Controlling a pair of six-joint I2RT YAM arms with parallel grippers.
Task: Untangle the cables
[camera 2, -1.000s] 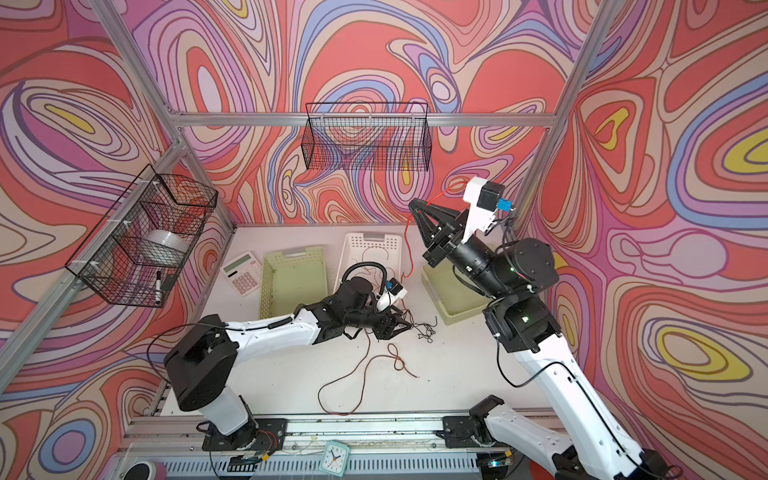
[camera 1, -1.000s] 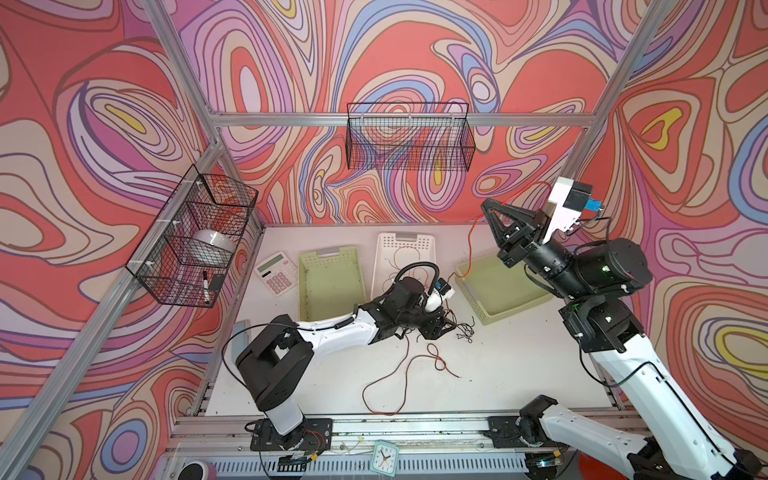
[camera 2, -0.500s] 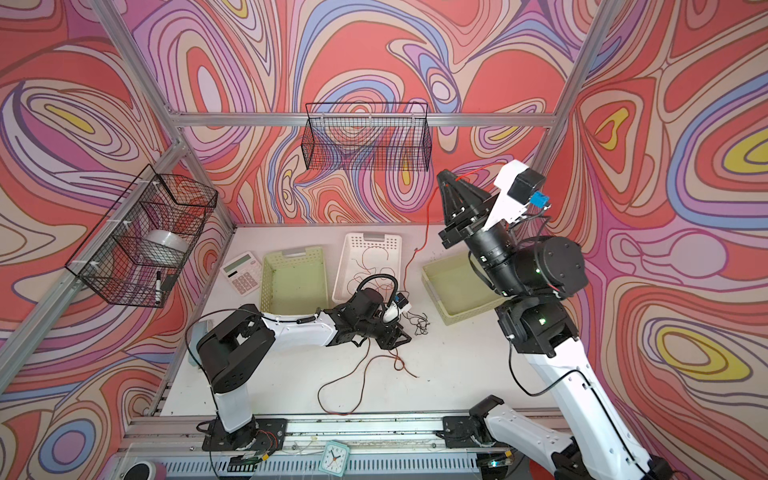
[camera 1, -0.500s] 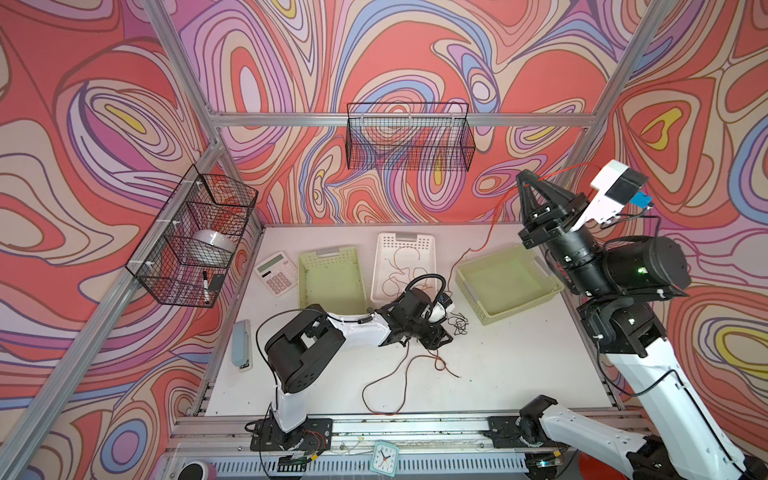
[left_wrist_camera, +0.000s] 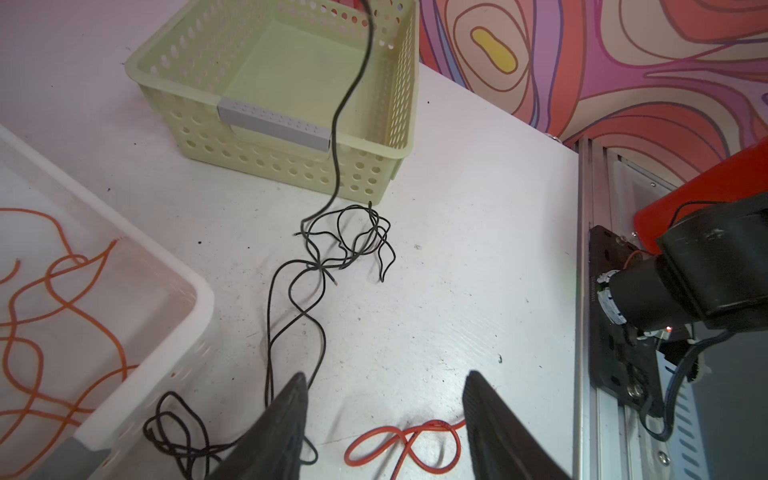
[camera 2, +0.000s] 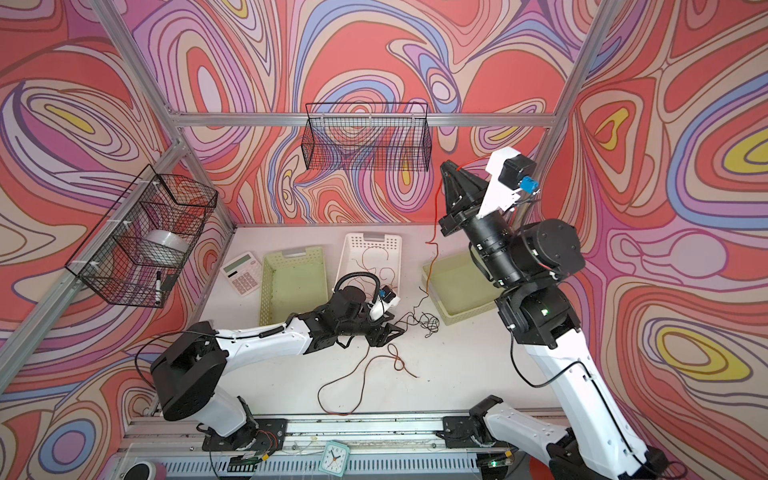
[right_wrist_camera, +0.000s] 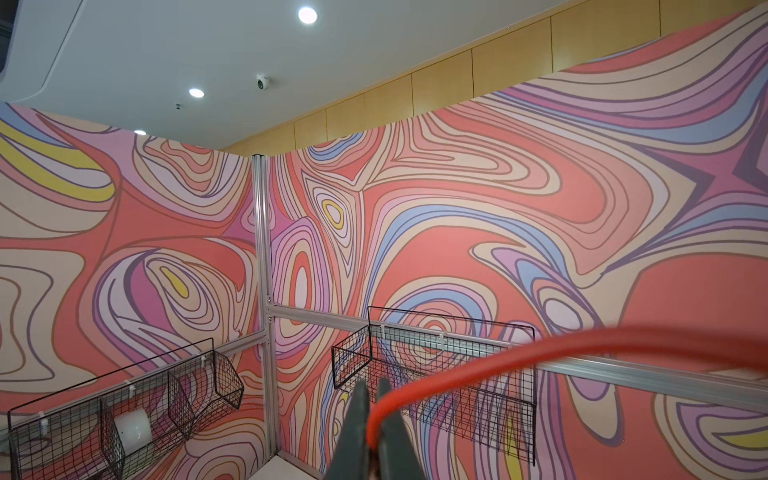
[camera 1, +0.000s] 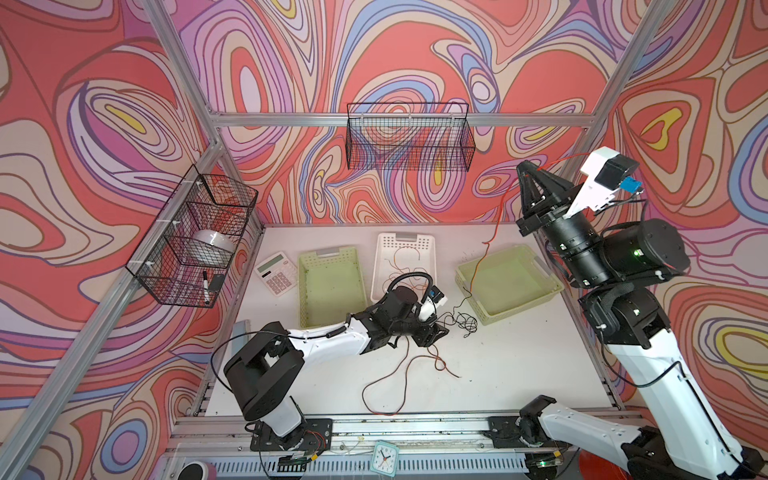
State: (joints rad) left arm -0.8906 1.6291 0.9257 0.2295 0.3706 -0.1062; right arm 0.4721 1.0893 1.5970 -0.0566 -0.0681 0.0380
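Right gripper (camera 1: 530, 167) is raised high by the back wall, jaws pinched shut on the red cable (camera 1: 498, 212). The right wrist view shows the strand arcing out from between the closed tips. It hangs down across the green basket (camera 1: 542, 266) and, as far as I can judge, its dark-looking lower stretch runs into the black knot (left_wrist_camera: 353, 237) on the table (left_wrist_camera: 478, 208), just beside the basket's left wall. Left gripper (left_wrist_camera: 385, 374) sits low over the table with jaws apart and nothing between them. Two black strands pass close by one finger (left_wrist_camera: 291, 399).

To do this pull well, I should pin the black strands with the left before lifting further; otherwise the whole clump may ride up with the red one. Lift slowly and straight, and watch where the strand crosses the basket rim, since it could snag there or tip the light basket.

The cables are thin and limp, with no spring. The knot is a loose scribble of several loops with free ends poking out, not cinched tight. A long red-brown cable (camera 1: 388, 374) sprawls on the table in open curves, and a red loop (left_wrist_camera: 407, 440), likely part of it, lies below my left fingers. Orange cables (left_wrist_camera: 37, 299) lie separately in the white basket (left_wrist_camera: 183, 291).
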